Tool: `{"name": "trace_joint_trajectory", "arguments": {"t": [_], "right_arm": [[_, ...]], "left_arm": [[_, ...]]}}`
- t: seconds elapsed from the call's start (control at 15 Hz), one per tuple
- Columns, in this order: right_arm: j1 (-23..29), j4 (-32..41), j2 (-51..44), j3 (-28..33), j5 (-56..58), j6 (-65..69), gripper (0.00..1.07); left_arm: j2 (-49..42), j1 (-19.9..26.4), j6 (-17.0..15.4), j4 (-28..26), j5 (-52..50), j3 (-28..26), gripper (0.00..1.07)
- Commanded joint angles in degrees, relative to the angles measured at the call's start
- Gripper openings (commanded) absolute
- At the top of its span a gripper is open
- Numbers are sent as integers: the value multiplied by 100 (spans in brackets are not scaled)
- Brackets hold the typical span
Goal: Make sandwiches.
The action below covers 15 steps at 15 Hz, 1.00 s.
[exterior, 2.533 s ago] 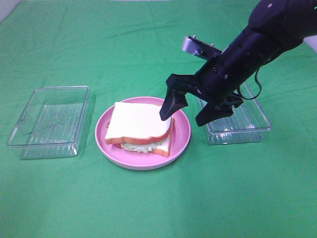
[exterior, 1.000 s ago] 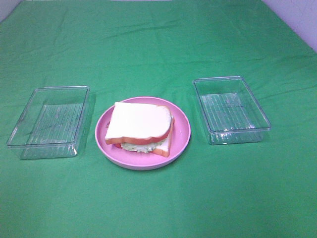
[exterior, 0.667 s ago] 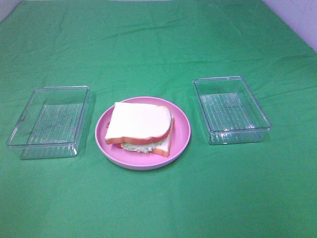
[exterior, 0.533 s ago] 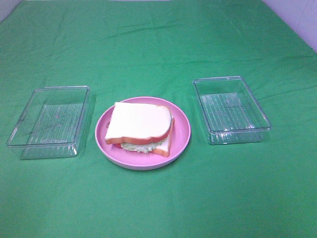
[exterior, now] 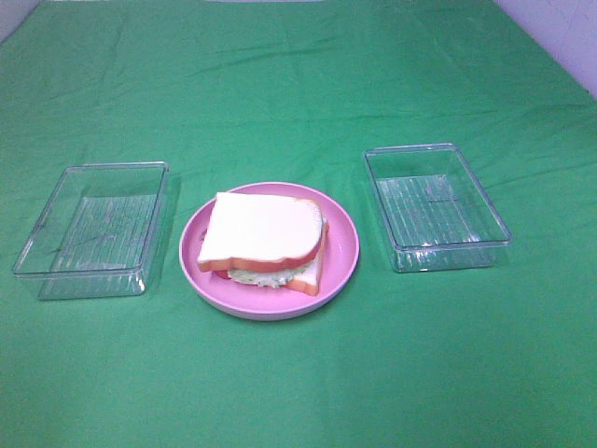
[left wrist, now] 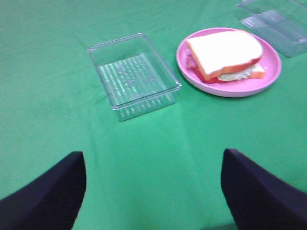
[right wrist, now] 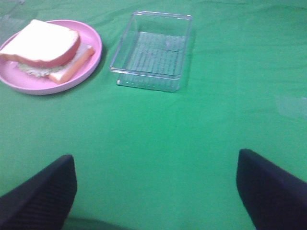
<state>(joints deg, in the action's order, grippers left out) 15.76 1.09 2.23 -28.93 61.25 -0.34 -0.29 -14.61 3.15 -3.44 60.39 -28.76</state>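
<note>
Left tray is lying empty; the sandwich is sitting stacked on the pink plate at centre; right tray is lying empty. Assembly is looking finished. Left gripper and right gripper are moving with jaws spread.

A big green cloth covers the whole table. The cloth has soft folds and wrinkles in it, mostly at the far end. The light is bright and even, and the shadows are soft and small. In the far right corner, past the edge of the cloth, there is a bit of pale wall. A tiny pale bit shows in the far left corner too.
</note>
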Motion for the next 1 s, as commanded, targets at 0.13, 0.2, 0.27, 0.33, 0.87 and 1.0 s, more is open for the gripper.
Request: {"name": "trace_joint_trajectory", "arguments": {"t": [0.13,0.2,0.27,0.33,0.87,1.0], "right_arm": [[-1215,-11,-57,6,-57,34,85],[-1507,-11,-57,6,-57,34,85],[-1702,-11,-57,6,-57,34,85],[-1719,-23,-57,6,-57,34,85],[-1702,0,-344,6,-57,34,85],[-1702,0,-344,6,-57,34,85]], "left_arm": [[-126,1106,11,-23,-46,17,74],[-126,1318,11,-23,-46,17,74],[-126,1484,11,-23,-46,17,74],[-132,1518,11,-23,-46,17,74],[-115,1518,11,-17,-46,17,74],[-115,1518,11,-17,-46,17,74]]}}
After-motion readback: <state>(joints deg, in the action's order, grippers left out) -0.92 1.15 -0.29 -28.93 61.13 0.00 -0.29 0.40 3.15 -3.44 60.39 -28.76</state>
